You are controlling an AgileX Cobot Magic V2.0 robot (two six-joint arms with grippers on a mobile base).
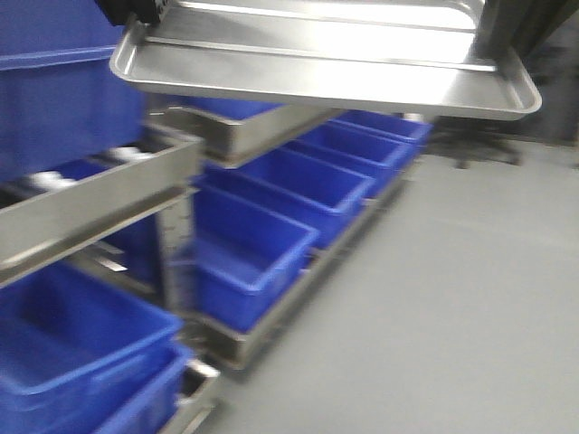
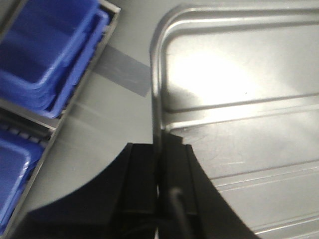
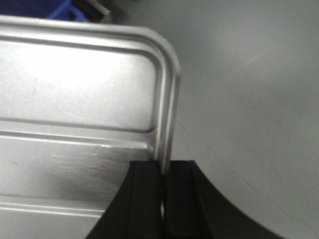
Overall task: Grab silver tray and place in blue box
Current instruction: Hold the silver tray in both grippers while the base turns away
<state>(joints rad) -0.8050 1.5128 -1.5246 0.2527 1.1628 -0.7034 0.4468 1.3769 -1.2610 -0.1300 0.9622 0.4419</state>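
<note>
The silver tray [image 1: 326, 72] hangs in the air close to level, open side up. It is shiny and shallow, with a raised rim, rounded corners and two long parallel ridges across its bottom. My left fingers [image 2: 142, 174] pinch one short rim and my right fingers [image 3: 144, 194] pinch the opposite one. A blue box [image 1: 249, 249], deep, bright and thick-lipped, sits upright and open-topped on the low metal rack [image 1: 262, 330], one of a row of like boxes, lower than the tray.

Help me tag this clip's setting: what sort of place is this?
Likely a warehouse or factory storeroom: rows of blue crates on steel racks, over a bare grey floor.
</note>
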